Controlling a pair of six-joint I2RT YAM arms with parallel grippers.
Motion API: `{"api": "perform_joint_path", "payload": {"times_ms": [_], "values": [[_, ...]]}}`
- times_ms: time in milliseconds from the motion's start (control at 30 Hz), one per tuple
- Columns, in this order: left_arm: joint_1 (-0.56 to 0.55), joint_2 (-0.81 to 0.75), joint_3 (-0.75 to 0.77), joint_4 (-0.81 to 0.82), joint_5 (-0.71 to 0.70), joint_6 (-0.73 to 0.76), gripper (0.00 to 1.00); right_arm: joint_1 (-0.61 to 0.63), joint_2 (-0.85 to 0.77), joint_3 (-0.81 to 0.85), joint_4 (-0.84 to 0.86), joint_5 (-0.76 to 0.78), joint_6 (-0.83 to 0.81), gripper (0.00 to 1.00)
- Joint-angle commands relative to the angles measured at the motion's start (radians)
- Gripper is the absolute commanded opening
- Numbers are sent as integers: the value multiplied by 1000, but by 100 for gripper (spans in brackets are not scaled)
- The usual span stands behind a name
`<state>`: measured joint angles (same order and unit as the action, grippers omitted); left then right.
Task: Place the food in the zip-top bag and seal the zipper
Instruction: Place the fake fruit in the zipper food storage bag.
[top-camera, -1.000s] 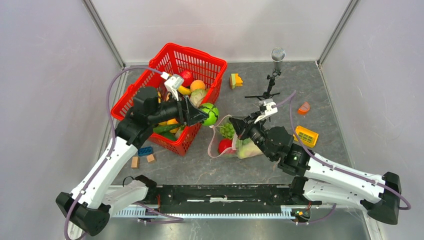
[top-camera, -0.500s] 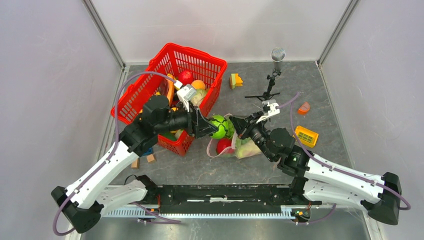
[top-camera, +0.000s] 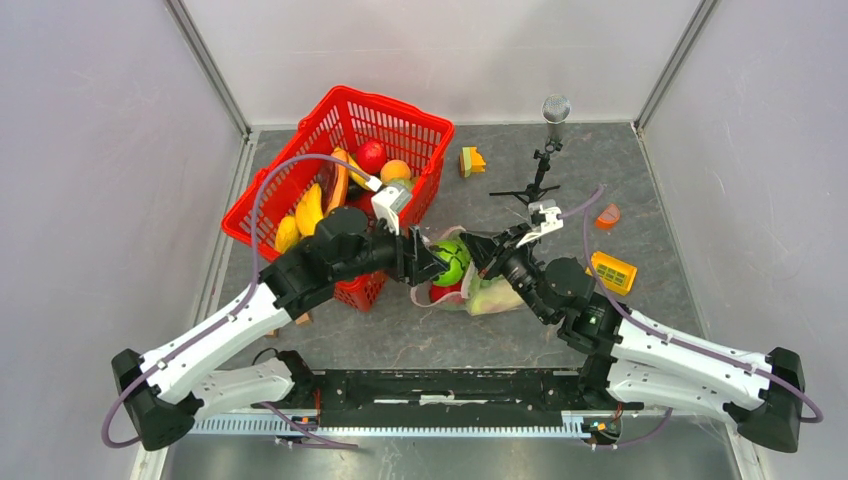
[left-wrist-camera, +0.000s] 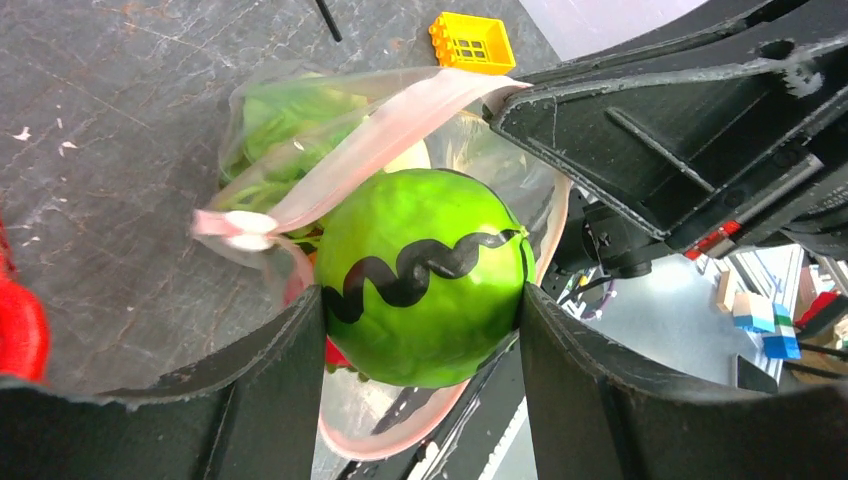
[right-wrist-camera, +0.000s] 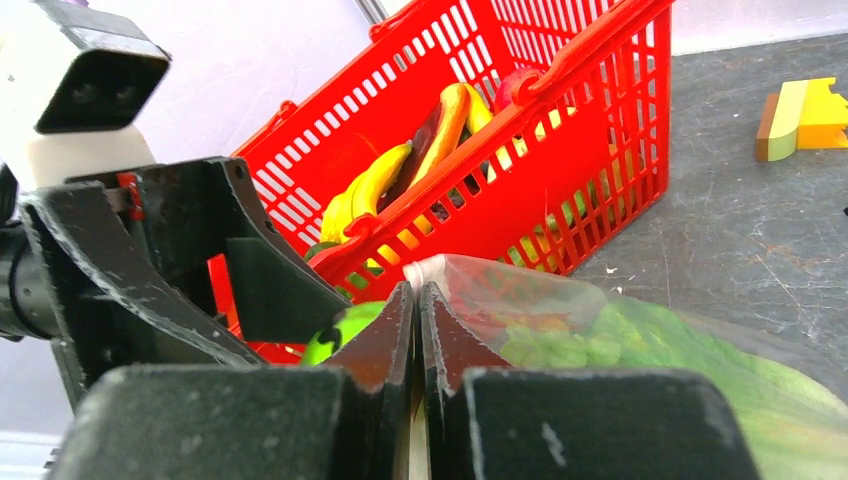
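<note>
Far left: red basket (top-camera: 290, 165) with yellow bananas (top-camera: 305, 210), a red fruit (top-camera: 371, 155) and an orange one (top-camera: 395, 170) inside.

My left gripper (left-wrist-camera: 420, 310) is just right of the basket, fingers apart and clamped on the green ball (left-wrist-camera: 410, 230). It is gripped on both sides, off the table. Only markings on it are black wavy lines around it. No lettering I can read.

The ball sits right at the mouth of the zip-top bag (top-camera: 490, 295). In the left wrist view the pink zipper (left-wrist-camera: 390, 130) runs behind its top and loops round below it. The mouth is open. Lettuce (left-wrist-camera: 290, 110) is already in the bag, plus a red piece (top-camera: 447, 292).

My right gripper (right-wrist-camera: 415, 290) has its fingers pressed together on the bag's upper mouth edge, holding it up off the table.

Further right: yellow block (top-camera: 612, 270) and an orange wedge (top-camera: 607, 215), both well apart from the bag.
</note>
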<state>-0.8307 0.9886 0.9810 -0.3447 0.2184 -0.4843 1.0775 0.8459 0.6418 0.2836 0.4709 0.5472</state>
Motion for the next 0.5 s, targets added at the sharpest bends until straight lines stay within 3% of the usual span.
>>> {"api": "perform_joint_path", "payload": {"times_ms": [0,200,467], "values": [[-52,18,-4,141,-106,-87,43,0,-34,0,108,-41,27,7],[-113,102,48,103,-184,-90,47,-1,-37,-10,141,-90,44,8],[-152,151,61,191,-314,-109,49,0,-54,-34,176,-131,62,7]]}}
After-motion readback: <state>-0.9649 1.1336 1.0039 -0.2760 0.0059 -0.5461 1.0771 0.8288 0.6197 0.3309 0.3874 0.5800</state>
